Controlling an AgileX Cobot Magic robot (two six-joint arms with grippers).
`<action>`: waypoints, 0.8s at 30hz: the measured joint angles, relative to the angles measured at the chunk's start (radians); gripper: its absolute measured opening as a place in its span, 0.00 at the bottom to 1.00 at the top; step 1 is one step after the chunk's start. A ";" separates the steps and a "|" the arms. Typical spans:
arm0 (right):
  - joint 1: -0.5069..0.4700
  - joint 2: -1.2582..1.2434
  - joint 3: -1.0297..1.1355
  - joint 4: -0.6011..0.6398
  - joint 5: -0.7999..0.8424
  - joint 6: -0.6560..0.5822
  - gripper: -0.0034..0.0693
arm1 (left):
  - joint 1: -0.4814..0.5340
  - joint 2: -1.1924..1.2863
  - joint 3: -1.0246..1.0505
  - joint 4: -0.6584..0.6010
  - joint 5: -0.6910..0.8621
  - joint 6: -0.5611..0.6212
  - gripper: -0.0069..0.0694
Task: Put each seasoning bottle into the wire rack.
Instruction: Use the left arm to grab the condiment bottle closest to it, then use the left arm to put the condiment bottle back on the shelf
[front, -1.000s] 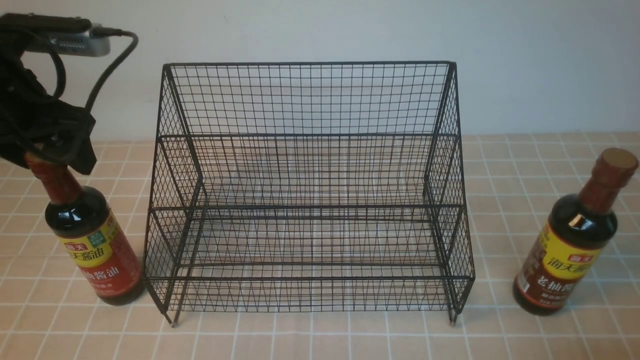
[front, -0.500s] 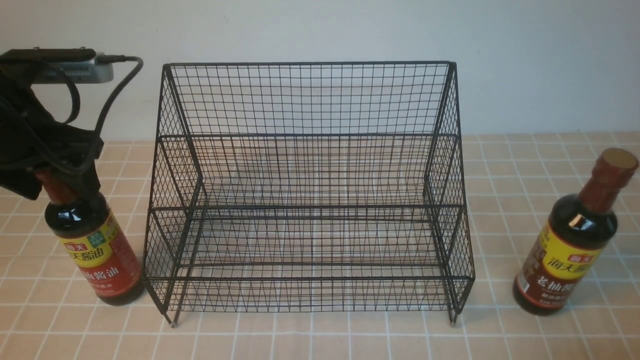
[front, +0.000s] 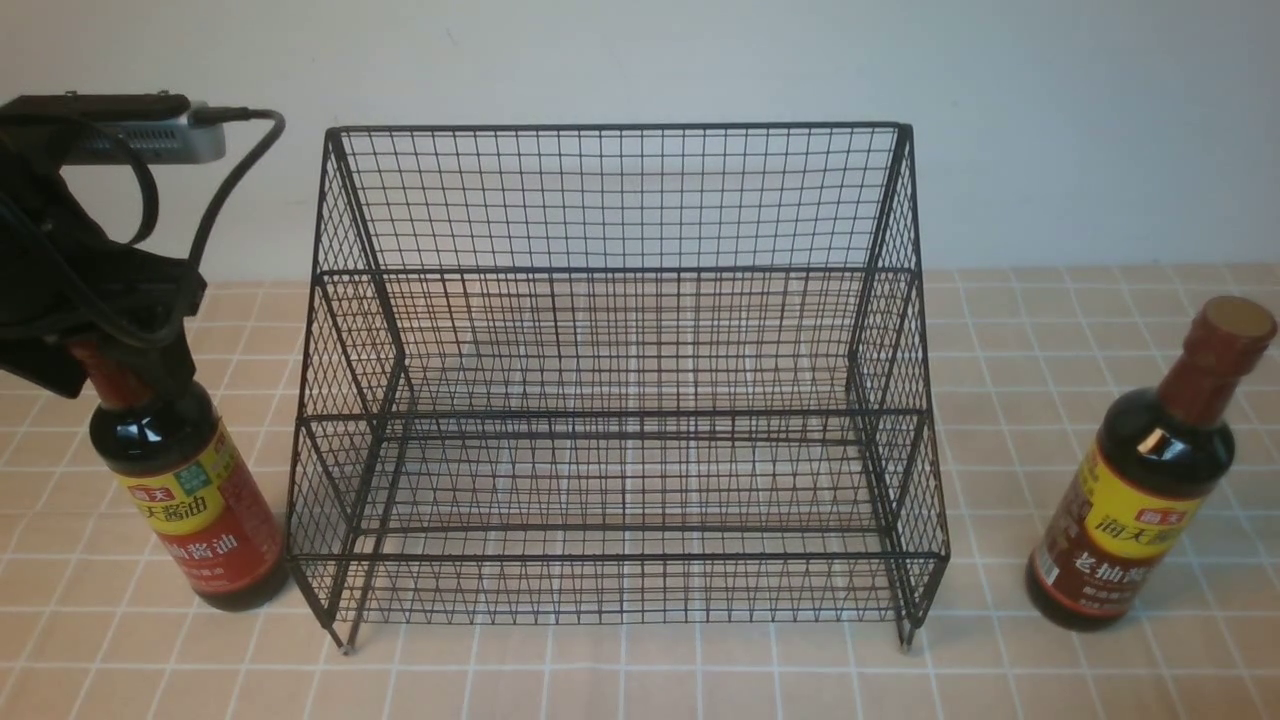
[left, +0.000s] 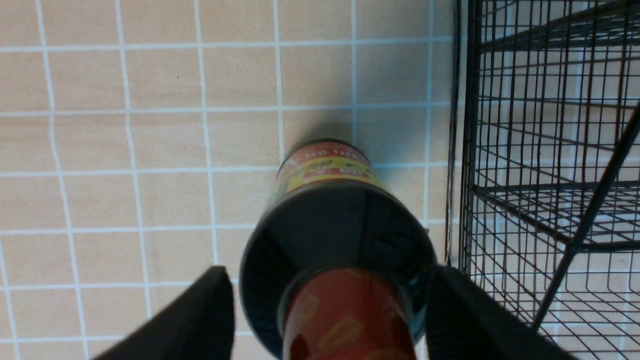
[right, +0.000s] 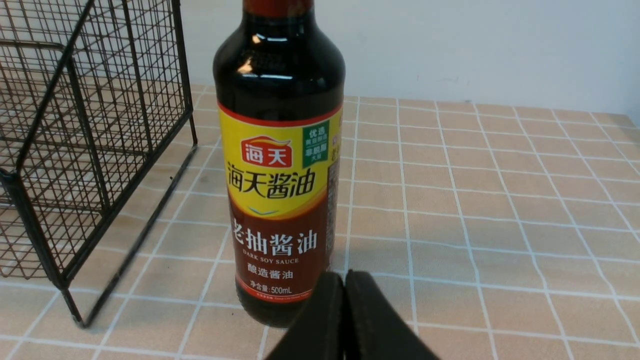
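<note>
The red-and-yellow-labelled seasoning bottle (front: 195, 500) stands upright on the tiled table, just left of the wire rack (front: 620, 400). My left gripper (front: 110, 375) straddles its reddish neck from above and hides the cap. In the left wrist view the bottle (left: 330, 225) sits between the black fingers (left: 200, 315), and a gap shows on each side of the neck, so the left gripper (left: 330, 280) is open. The brown-labelled seasoning bottle (front: 1140, 500) stands right of the rack. In the right wrist view my right gripper (right: 345, 280) is shut and empty, just in front of this bottle (right: 280, 190).
Both tiers of the rack hold nothing. The rack's left side wall (left: 550, 150) is close beside the left bottle, and its right front leg and corner (right: 75, 150) stand near the right bottle. A white wall (front: 1050, 120) runs behind the table.
My left gripper has come down over the left bottle's neck, covering more of it, and then stopped there. Both bottles and the right gripper have not moved.
</note>
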 joint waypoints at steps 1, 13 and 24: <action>0.000 0.000 0.000 0.000 0.000 0.000 0.03 | 0.000 0.000 0.000 0.000 0.000 0.000 0.58; 0.000 0.000 0.000 0.000 0.000 0.000 0.03 | -0.005 -0.006 0.000 -0.005 0.001 0.000 0.45; 0.000 0.000 0.000 0.000 -0.003 0.000 0.03 | -0.040 -0.110 -0.040 0.003 0.012 -0.008 0.45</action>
